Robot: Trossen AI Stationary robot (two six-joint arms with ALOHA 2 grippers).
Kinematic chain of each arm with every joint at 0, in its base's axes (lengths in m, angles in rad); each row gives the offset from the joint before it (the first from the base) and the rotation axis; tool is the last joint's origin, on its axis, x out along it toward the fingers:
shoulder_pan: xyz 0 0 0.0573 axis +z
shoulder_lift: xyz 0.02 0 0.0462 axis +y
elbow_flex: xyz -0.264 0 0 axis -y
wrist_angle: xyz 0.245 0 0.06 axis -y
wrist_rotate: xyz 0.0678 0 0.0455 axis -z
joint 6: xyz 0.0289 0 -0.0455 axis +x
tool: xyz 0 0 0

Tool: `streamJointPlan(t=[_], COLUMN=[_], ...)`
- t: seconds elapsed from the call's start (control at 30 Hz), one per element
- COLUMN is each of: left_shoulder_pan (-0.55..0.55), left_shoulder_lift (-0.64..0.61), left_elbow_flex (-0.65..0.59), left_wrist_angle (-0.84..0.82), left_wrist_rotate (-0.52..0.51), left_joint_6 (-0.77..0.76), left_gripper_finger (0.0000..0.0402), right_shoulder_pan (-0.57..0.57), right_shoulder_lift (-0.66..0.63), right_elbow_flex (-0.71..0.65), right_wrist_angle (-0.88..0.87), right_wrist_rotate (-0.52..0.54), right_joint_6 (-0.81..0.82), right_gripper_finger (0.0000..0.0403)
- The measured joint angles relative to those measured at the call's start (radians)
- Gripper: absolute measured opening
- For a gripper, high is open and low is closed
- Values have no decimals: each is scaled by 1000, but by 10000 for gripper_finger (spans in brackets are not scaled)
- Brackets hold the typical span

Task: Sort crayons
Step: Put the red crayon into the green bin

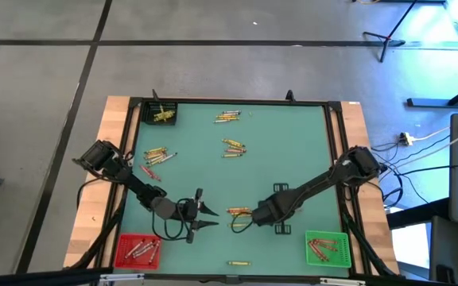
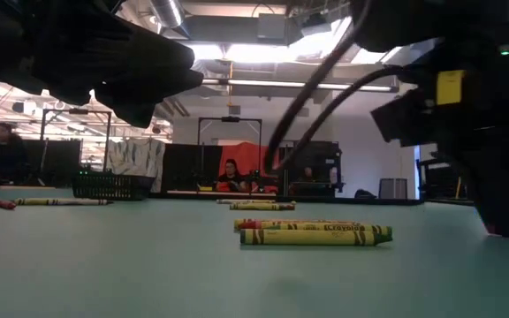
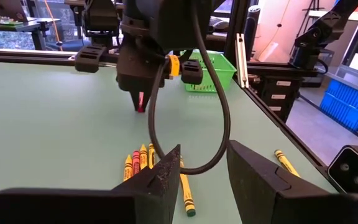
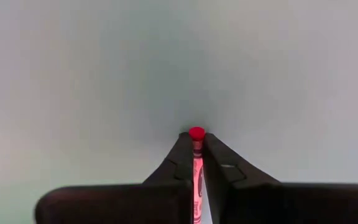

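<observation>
- Right pincer (image 4: 194, 163) clamped on a red crayon (image 4: 196, 155), long axis running out along the fingers, tip just past them, low over the green table (image 1: 293, 151).
- Left pincer (image 1: 203, 216) parted and empty, just beside the crayon cluster (image 1: 239, 211).
- Red bin (image 1: 137, 251) on the left arm's side, well apart from the held crayon; probably a handover or a cross-table carry.

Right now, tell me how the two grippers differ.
The right gripper is shut on a red crayon, pointing down at the green table; the left gripper is open and holds nothing. The right gripper sits among the crayons near the table's middle; the left gripper waits beside it, toward the red bin, aimed at the right one. Both are dark two-finger grippers low over the table.
</observation>
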Motion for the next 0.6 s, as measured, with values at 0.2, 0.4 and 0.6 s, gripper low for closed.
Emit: streamJointPlan(t=[0.2,0.4,0.6], left_shoulder_pan=[0,0,0], left_shoulder_lift=[0,0,0], left_elbow_flex=[0,0,0], left_wrist_angle=[0,0,0], left_wrist_rotate=[0,1,1], left_joint_6=[0,0,0], left_gripper_finger=[115,115,115], right_shoulder_pan=[-26,-27,-37], right_shoulder_lift=[-1,0,-4], right_elbow_flex=[1,1,26], right_wrist_angle=[52,103,80], right_wrist_rotate=[41,84,20], right_joint_6=[-21,7,37], right_gripper_finger=[12,36,112])
